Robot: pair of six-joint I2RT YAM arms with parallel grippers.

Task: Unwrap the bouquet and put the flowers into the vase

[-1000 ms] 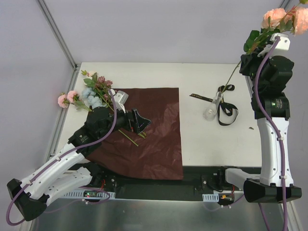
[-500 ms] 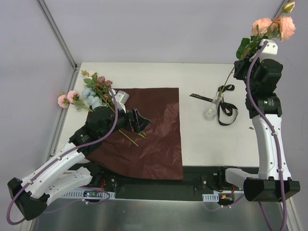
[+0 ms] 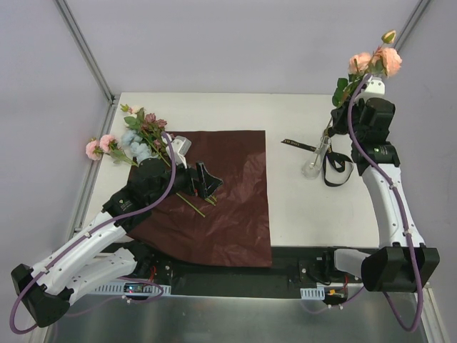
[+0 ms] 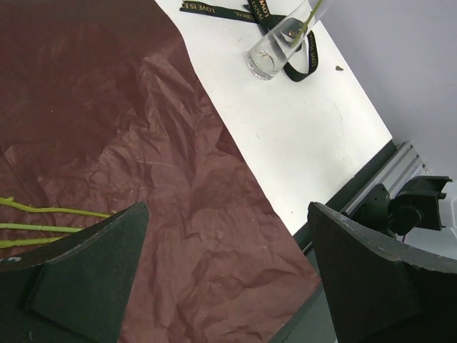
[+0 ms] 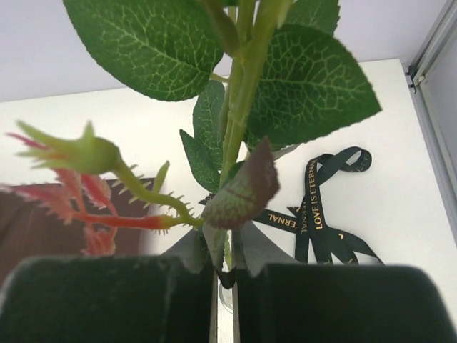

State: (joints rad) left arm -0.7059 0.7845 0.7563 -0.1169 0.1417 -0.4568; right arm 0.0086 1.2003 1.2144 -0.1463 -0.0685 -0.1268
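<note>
- The white table point(image 3: 214, 107) carries a sheet of dark red crinkled wrapping paper point(image 3: 235, 193), spread flat from the middle down to the near edge.
- The left gripper point(image 3: 203, 180) hangs over the paper's left part, its jaws spread wide and holding nothing.
- The right gripper point(image 5: 225, 286) is raised above the table's right edge, jaws pressed together on the green stem of a peach rose spray point(image 3: 375, 63), blooms up high.
- The rest of the flowers point(image 3: 139, 136) lie in a heap toward the far left corner, a few bare stem ends point(image 3: 191, 204) reaching onto the paper.
- The clear glass vase point(image 3: 312, 168) stands near the right edge, with the lower end of the held stem inside its neck.
- A black ribbon with gold lettering point(image 3: 335, 168) lies curled against the vase.
</note>
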